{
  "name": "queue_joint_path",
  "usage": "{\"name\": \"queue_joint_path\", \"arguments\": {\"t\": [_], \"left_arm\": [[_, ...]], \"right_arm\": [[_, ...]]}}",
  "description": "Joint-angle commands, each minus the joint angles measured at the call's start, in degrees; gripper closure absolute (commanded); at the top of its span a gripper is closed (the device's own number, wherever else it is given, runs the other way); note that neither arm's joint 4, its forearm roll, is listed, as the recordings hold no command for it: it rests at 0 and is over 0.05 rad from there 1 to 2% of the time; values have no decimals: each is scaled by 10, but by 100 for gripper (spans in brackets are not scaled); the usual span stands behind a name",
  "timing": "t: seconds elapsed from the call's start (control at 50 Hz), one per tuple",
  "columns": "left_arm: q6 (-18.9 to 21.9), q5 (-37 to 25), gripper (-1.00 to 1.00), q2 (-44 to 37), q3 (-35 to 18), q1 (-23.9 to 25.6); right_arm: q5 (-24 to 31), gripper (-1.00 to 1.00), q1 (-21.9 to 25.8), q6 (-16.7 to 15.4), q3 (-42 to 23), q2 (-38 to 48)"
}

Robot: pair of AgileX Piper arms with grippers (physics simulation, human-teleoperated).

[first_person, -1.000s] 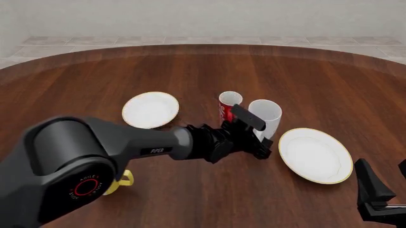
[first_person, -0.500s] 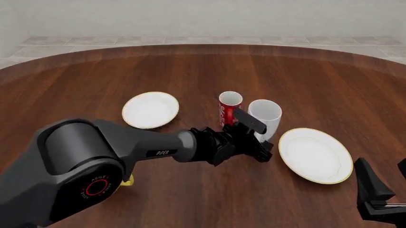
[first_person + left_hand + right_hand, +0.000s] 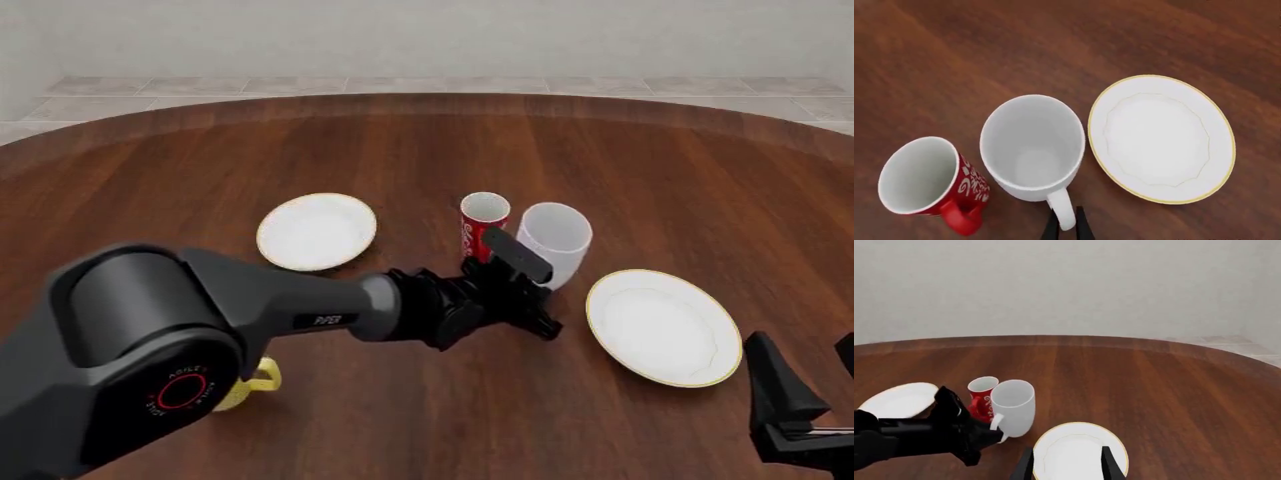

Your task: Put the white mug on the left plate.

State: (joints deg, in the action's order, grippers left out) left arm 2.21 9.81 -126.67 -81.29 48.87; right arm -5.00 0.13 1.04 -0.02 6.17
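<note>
Two dark fingers [image 3: 1084, 227] of the left gripper [image 3: 541, 300] pinch the white mug's [image 3: 554, 240] handle near mid-bench; the right gripper [image 3: 1067, 465] hangs spread, holding nothing.

From the front view we look forward and down across the round wooden table [image 3: 427, 130] from above and behind both arms, far enough back to take in both plates. The left wrist view looks almost straight down from close above, just behind the left gripper [image 3: 1066, 229], whose finger tips close on the handle of the white mug [image 3: 1033, 147]; to the right of it lies the larger plate [image 3: 1162, 137]. The right wrist view sits low and farther back, behind the spread fingers of the right gripper [image 3: 1067, 464], facing level across the table. All three views share the white mug, the red cup [image 3: 481, 225] and the larger plate.
</note>
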Motion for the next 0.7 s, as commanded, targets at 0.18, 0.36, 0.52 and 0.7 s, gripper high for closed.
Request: {"name": "queue_joint_path", "arguments": {"t": [0.18, 0.36, 0.52, 0.7], "left_arm": [[33, 21, 100, 27, 21, 7], [45, 24, 100, 48, 32, 10], [53, 23, 100, 74, 45, 10], [57, 14, 100, 121, 65, 14]], "right_arm": [[-5, -100, 1, -1, 0, 6], [-4, -100, 2, -1, 0, 5], [-6, -100, 2, -1, 0, 7], [-4, -100, 2, -3, 0, 6]]}}
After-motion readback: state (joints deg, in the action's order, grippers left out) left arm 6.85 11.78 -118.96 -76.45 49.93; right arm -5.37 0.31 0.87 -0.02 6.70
